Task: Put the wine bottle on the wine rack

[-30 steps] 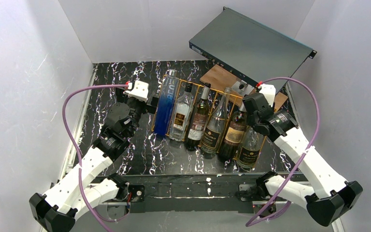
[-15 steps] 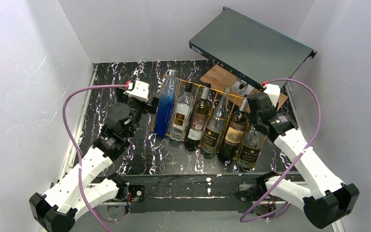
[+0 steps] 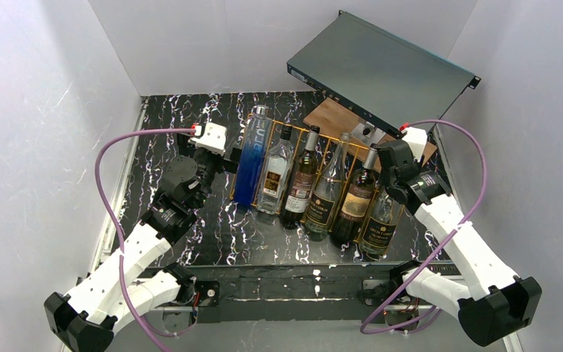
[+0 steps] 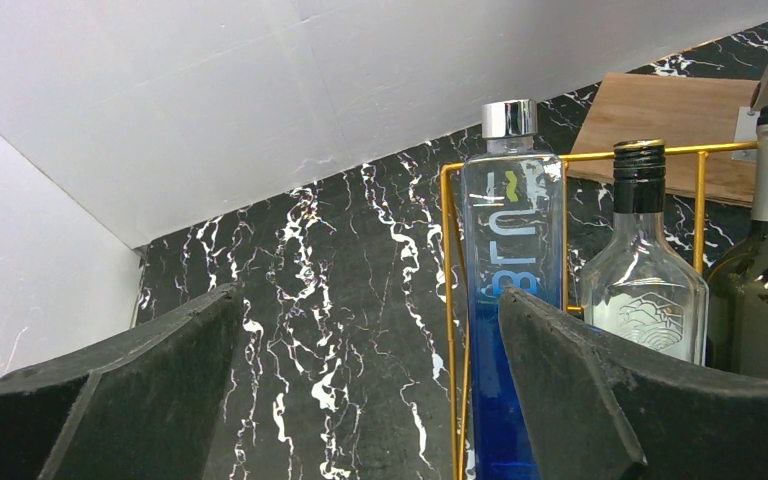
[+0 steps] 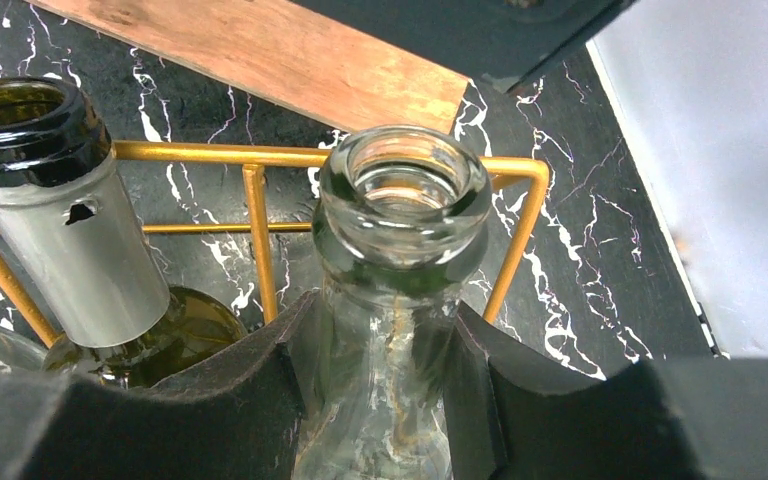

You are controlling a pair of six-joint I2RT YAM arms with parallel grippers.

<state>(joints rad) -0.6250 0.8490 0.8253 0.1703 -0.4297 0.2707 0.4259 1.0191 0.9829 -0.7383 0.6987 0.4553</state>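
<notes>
The wine bottle (image 3: 380, 220) is clear glass with a dark label and an open mouth (image 5: 403, 185). It lies in the rightmost slot of the orange-gold wine rack (image 3: 293, 130), neck pointing to the back. My right gripper (image 3: 390, 180) is shut on its neck just below the lip, one dark pad on each side (image 5: 380, 335). The rack's gold rail (image 5: 210, 154) runs just behind the mouth. My left gripper (image 3: 227, 158) hangs open beside the rack's left edge (image 4: 450, 300), with the marble table and part of a blue bottle showing between its fingers (image 4: 370, 300).
Several other bottles fill the rack, among them a blue one (image 3: 253, 158) at the left and a foil-capped green one (image 5: 70, 230) beside the held bottle. A brown wooden board (image 3: 333, 117) and a tilted dark grey box (image 3: 381, 70) stand behind. White walls enclose the table.
My right gripper has shifted slightly right and toward the back with the wine bottle's neck in it. The left arm has not moved.
</notes>
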